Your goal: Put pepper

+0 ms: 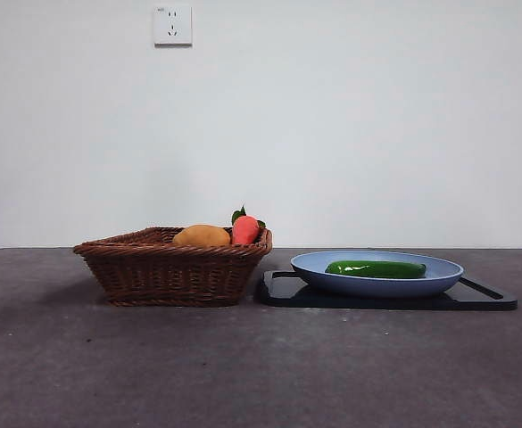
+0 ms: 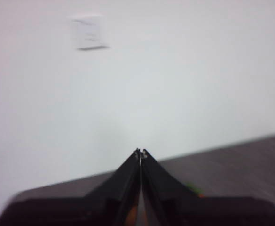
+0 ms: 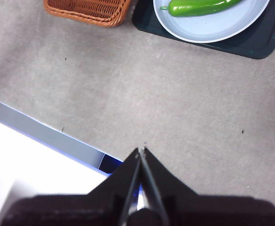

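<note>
Pepper (image 1: 376,268) lies lengthwise on the blue plate (image 1: 314,264), long, glossy and dark green, resting flat inside the rim and touching nothing else. That plate sits on a black tray (image 1: 486,300), which lies flat on the grey bench (image 1: 261,366) at the right of the scene. Just left of the tray, with a narrow gap between them, stands a brown wicker basket (image 1: 167,272). Inside the basket a rounded yellow-orange fruit (image 1: 202,235) shows above the rim, and right beside it a red-orange carrot (image 1: 245,229) with green leaves sticks up near the basket's right corner. On the white wall behind, a white socket (image 1: 172,25) is fixed high up, above the basket.

Neither arm shows in the front view. The left gripper (image 2: 140,152) has its jaws closed, tips together, with nothing between them; its camera looks mostly at the wall, and the view is blurred. The right gripper (image 3: 141,150) also has its jaws closed on nothing, held over bare bench on the near side, well apart from the plate, and its view takes in the pepper, the plate, the tray corner and the basket edge beyond
</note>
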Controlling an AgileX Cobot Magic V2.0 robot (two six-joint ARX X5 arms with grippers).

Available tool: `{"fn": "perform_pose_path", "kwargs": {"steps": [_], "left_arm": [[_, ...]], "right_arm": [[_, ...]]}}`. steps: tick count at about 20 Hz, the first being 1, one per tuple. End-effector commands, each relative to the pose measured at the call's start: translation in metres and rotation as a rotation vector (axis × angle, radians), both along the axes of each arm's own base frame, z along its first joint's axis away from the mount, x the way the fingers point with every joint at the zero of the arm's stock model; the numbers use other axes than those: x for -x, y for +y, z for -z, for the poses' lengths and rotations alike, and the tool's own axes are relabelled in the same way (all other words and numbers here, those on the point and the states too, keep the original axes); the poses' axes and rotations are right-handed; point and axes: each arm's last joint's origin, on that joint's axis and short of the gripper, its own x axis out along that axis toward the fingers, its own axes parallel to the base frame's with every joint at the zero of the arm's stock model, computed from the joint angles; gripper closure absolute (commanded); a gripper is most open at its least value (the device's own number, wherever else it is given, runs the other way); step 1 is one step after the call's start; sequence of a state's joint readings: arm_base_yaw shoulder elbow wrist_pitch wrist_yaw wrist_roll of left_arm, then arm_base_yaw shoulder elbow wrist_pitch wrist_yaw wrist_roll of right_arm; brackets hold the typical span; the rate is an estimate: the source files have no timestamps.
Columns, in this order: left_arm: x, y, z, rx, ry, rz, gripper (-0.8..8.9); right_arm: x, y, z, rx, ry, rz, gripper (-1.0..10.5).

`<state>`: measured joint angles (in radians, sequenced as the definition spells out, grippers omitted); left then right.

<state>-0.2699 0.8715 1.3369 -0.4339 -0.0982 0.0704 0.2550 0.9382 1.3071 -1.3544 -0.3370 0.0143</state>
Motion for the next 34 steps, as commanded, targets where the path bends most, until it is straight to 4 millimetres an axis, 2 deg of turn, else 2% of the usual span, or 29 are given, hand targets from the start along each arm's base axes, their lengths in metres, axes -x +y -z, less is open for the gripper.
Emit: {"fn": "perform_pose_path", "kwargs": {"steps": [1, 6, 11, 16, 19, 25, 30, 34], "left_arm": [[0.014, 0.016, 0.018, 0.011, -0.105, -0.097, 8.06], [0.03, 0.035, 0.105, 0.025, -0.25, -0.253, 8.06], [0.038, 0.04, 0.196, 0.027, -0.175, -0.305, 8.06], [0.039, 0.043, 0.253, 0.084, -0.116, -0.33, 8.06], [0.038, 0.044, 0.276, 0.109, -0.088, -0.334, 8.06], [0.035, 0.044, 0.304, 0.158, 0.009, -0.335, 8.06], [0.038, 0.043, 0.314, 0.166, 0.107, -0.335, 8.06], [0.038, 0.044, 0.314, 0.166, 0.105, -0.342, 8.06]], "right_arm": [[0.0, 0.0, -0.003, 0.004, -0.005, -0.005, 9.4], [0.0, 0.0, -0.003, 0.004, -0.005, -0.005, 9.4], [0.0, 0.0, -0.003, 0.004, -0.005, -0.005, 9.4], [0.0, 0.0, -0.003, 0.004, -0.005, -0.005, 9.4], [0.0, 0.0, -0.003, 0.004, -0.005, -0.005, 9.4], [0.0, 0.0, -0.003, 0.004, -0.005, -0.005, 9.4], [0.0, 0.0, -0.003, 0.004, -0.005, -0.005, 9.4], [0.0, 0.0, -0.003, 0.004, -0.005, -0.005, 9.4]]}}
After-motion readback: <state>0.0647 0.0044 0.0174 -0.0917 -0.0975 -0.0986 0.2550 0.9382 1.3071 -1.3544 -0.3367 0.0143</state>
